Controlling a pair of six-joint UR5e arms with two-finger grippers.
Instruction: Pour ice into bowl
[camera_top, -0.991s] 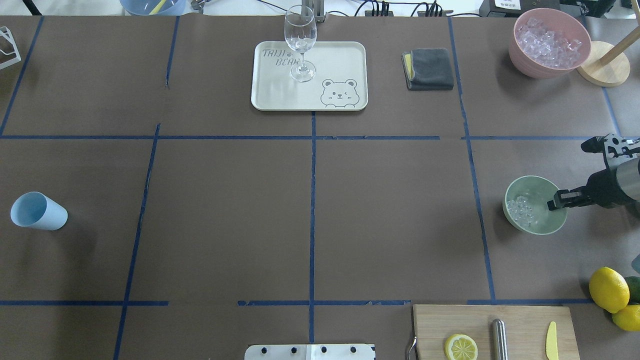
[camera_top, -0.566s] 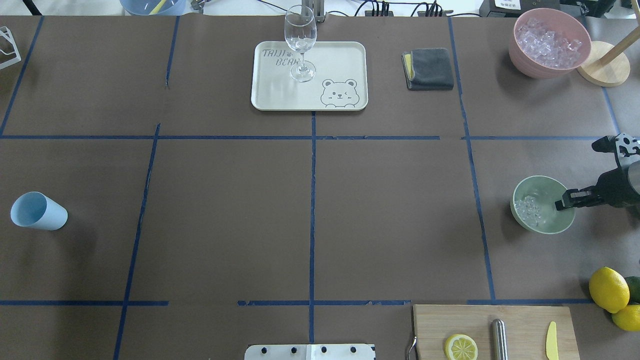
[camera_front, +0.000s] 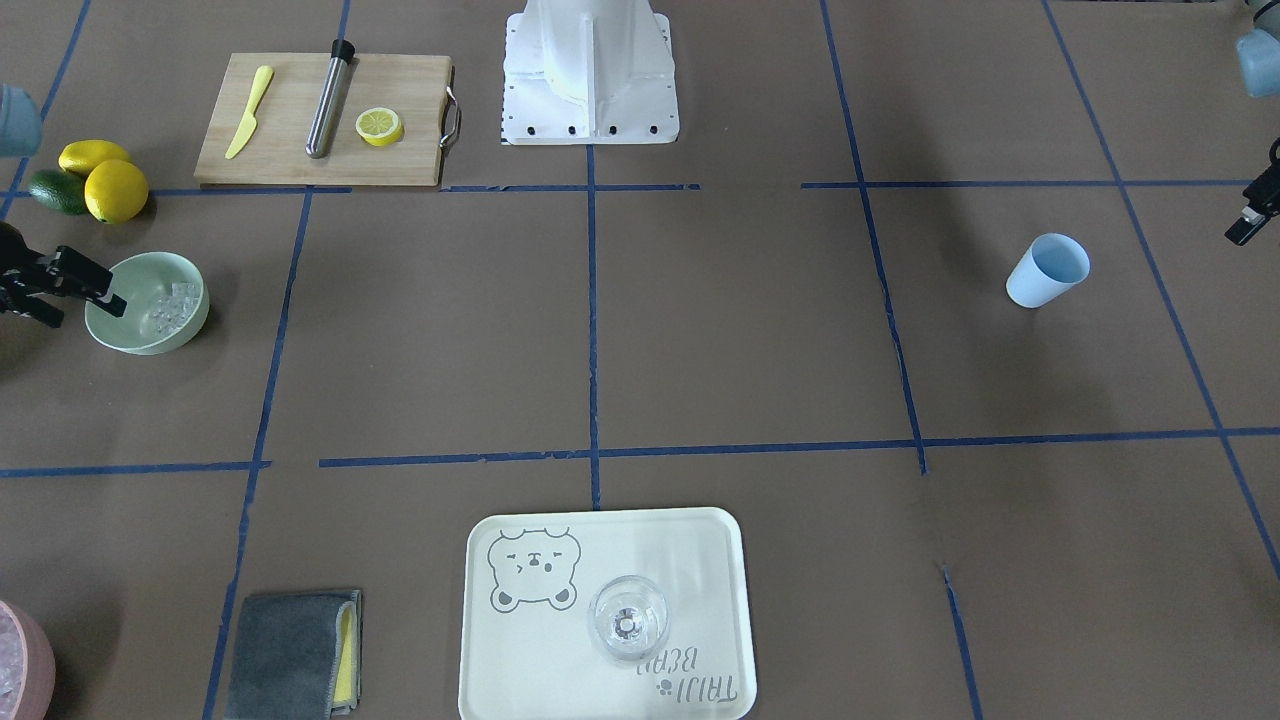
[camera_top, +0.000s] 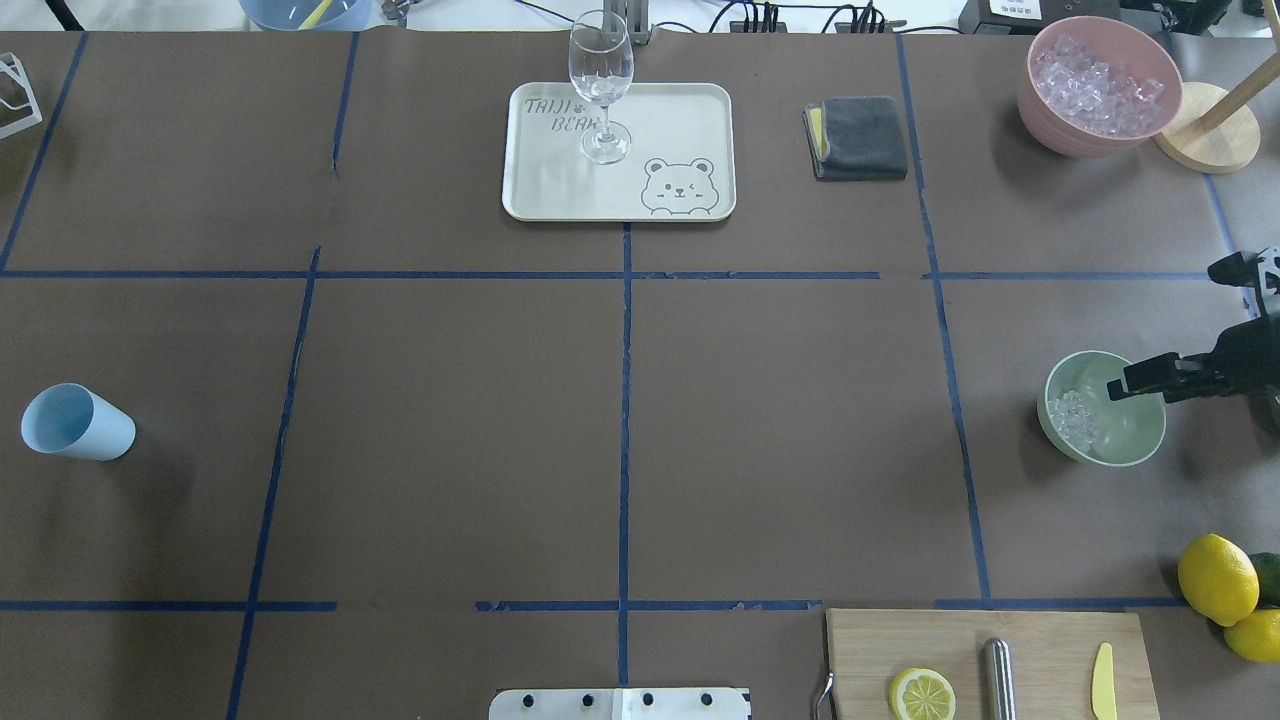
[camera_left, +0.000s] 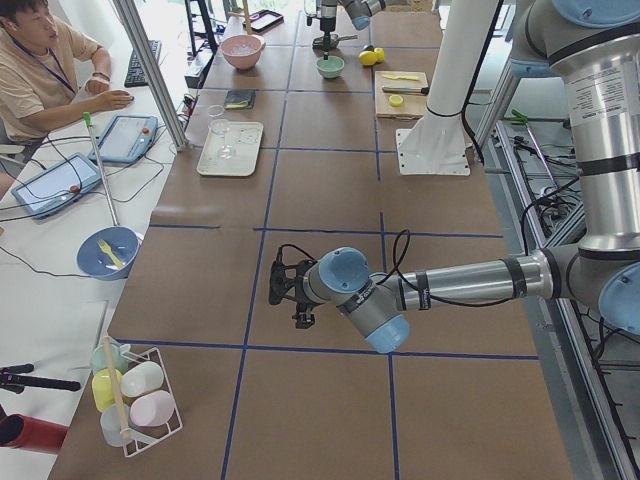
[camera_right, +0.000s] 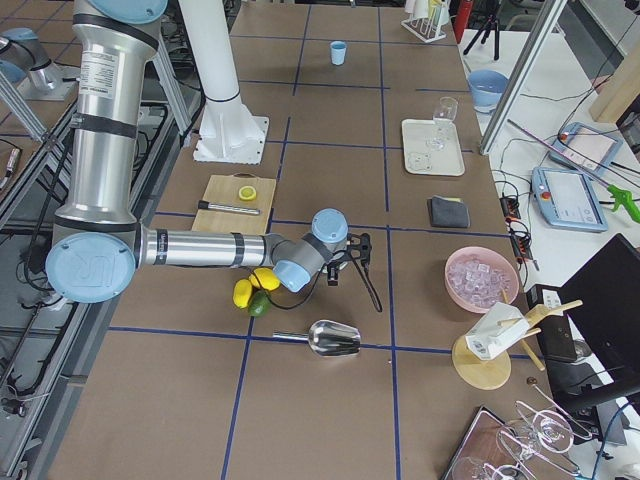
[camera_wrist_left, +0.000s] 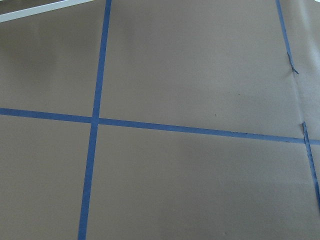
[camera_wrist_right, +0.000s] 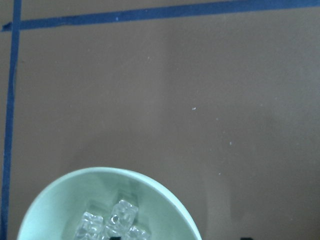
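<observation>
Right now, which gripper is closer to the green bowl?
The right. The right gripper is at the green bowl's rim; the left gripper hangs at the table's opposite end, beyond the blue cup.

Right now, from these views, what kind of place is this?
Most likely a robotics lab staged as a drinks station: robot arms over a table with a blue tape grid, a person at tablets beside it, and bar props: a wine glass, lemons, the bowl with ice.
</observation>
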